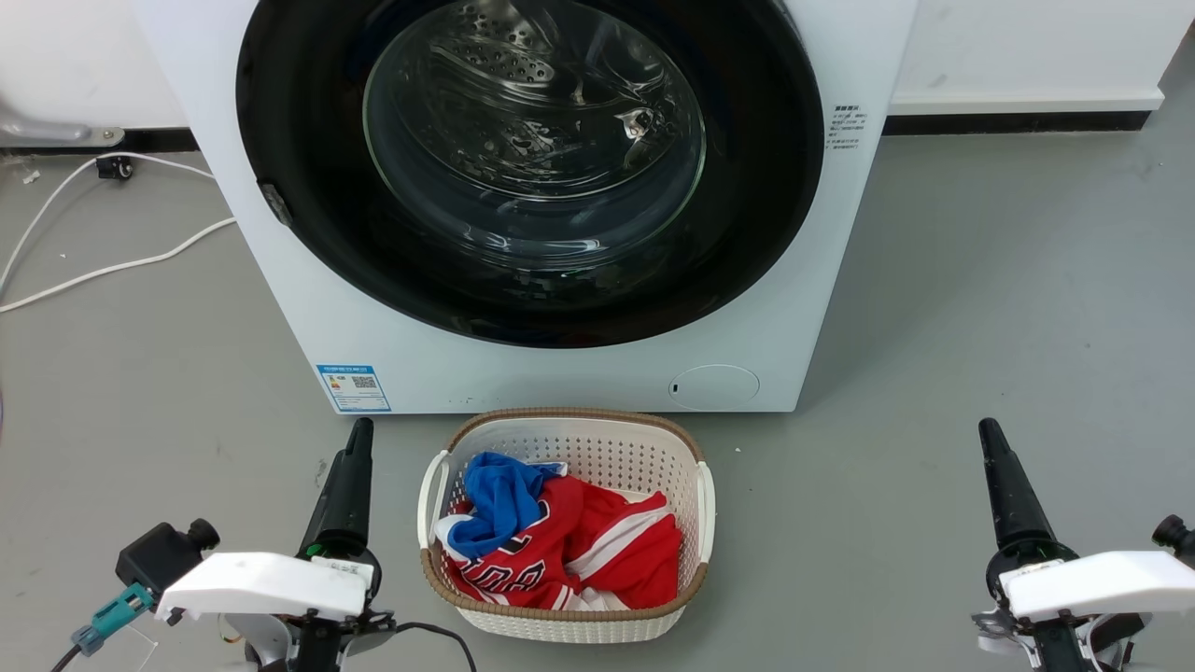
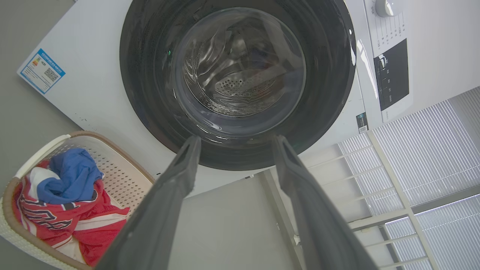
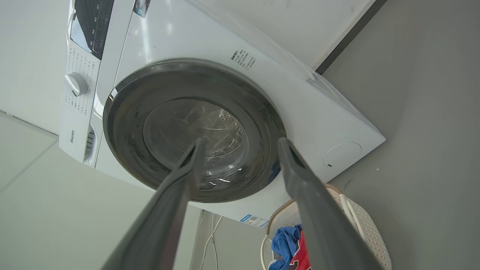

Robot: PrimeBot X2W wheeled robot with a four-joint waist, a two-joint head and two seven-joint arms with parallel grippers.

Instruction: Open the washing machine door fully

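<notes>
— Grippers first: how do we hold them?
— Our left gripper (image 2: 236, 139) has its two dark fingers (image 2: 176, 180) spread wide with nothing between them, and our right gripper (image 3: 240, 140) is spread just as wide and just as bare. Both hang low over the grey floor (image 1: 980, 280), short of the machine and touching nothing.
— And where do we find the washing machine door (image 1: 299, 215)?
— Straight ahead of us, its glossy black rim lying flush on the white front of the washing machine (image 1: 560, 378), so we see it closed; the steel drum (image 1: 504, 65) shows through the glass bowl (image 1: 560, 215).
— What stands between us and it?
— A white laundry basket (image 1: 579, 448) just at the machine's foot, between our two grippers, holding red and blue clothes (image 1: 597, 551).
</notes>
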